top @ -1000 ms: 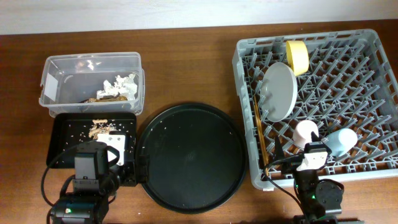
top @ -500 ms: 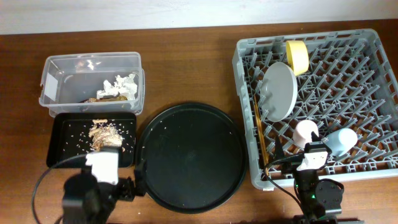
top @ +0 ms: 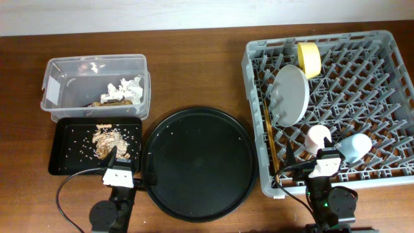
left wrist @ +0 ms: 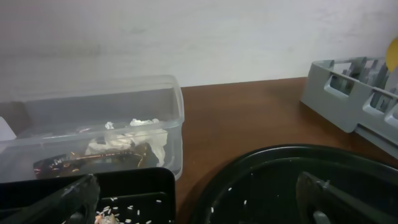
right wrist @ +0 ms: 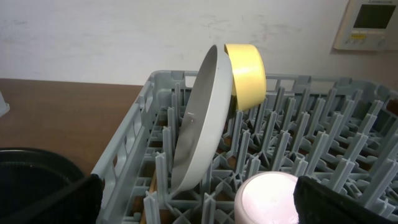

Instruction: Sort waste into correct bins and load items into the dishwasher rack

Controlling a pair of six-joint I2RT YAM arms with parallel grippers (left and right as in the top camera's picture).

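Wide apart and empty hang the left fingers point(left wrist: 71, 199) and right fingers point(right wrist: 348, 199). The plate point(right wrist: 196, 124), leaning inside the dishwasher rack point(top: 349, 37), could topple if bumped.

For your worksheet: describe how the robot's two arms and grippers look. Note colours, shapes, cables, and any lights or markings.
Both arms are black, and each has a white block at the wrist. A thin black cable loops beside the left arm. The right arm shows a small green light. The fingers are dark, slim and tapering. No markings are readable.
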